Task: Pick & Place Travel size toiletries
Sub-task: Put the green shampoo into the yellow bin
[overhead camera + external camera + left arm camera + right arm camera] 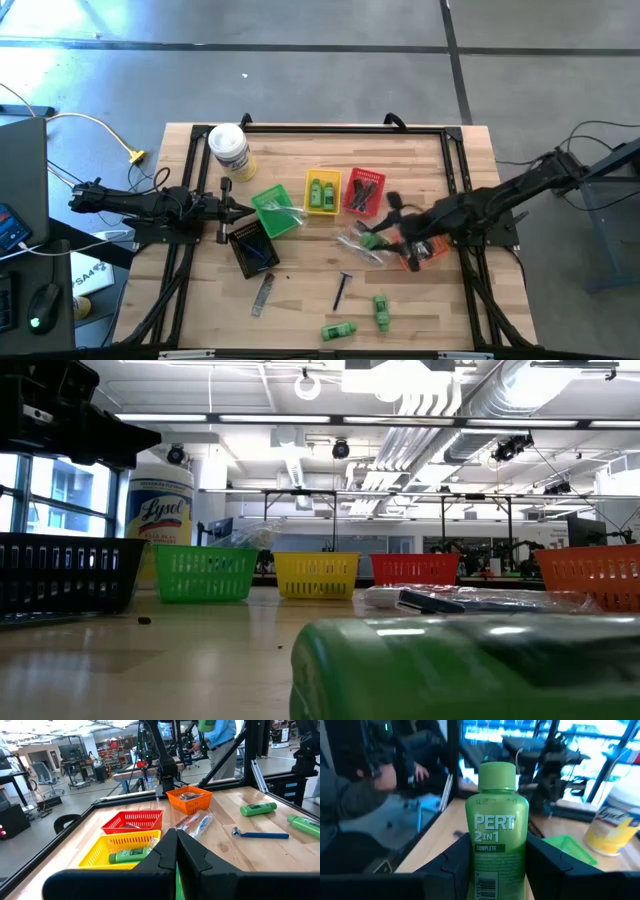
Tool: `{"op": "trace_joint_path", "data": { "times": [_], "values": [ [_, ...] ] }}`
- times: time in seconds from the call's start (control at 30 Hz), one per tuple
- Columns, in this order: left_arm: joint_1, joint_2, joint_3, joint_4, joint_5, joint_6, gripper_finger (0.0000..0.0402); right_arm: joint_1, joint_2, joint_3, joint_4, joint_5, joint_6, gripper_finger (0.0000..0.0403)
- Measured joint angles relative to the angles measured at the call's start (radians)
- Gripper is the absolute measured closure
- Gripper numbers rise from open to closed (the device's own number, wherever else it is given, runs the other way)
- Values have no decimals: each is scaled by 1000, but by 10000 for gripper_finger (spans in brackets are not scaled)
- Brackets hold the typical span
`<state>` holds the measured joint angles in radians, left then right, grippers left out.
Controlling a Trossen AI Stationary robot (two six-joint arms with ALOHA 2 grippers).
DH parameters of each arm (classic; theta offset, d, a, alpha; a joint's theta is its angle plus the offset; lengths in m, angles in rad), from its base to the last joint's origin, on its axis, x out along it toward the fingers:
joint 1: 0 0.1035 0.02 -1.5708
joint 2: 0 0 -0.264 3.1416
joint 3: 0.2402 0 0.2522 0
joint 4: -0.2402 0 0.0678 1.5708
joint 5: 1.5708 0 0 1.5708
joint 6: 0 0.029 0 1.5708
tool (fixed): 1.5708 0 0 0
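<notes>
In the low view a green bottle fills the foreground, blurred and cut by the bottom edge. In the right wrist view, the green Pert bottle runs past the bottom edge, and a person behind is blurred

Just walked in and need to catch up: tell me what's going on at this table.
The right tool holds a bright green mini shampoo bottle between its fingers, above the table's right side near the orange basket. The left tool waits shut by the green basket. Two more green bottles and a blue razor lie loose on the wooden table.
</notes>
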<state>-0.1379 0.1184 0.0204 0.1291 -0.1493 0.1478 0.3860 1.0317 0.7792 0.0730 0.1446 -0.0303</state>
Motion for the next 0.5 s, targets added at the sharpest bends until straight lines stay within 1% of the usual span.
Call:
{"op": "trace_joint_path", "data": {
  "times": [0.13,0.23,0.4,0.5],
  "values": [
    [0,0,0,-3,-2,0,402,-18,-127,-118,59,-42,-2,262],
    [0,0,0,-6,-2,1,402,-19,-219,-233,116,-73,5,260],
    [0,0,0,-10,-2,2,402,5,-327,-465,359,-93,20,265],
    [0,0,0,-14,-2,2,402,6,-356,-568,498,-66,26,266]
  ]
}}
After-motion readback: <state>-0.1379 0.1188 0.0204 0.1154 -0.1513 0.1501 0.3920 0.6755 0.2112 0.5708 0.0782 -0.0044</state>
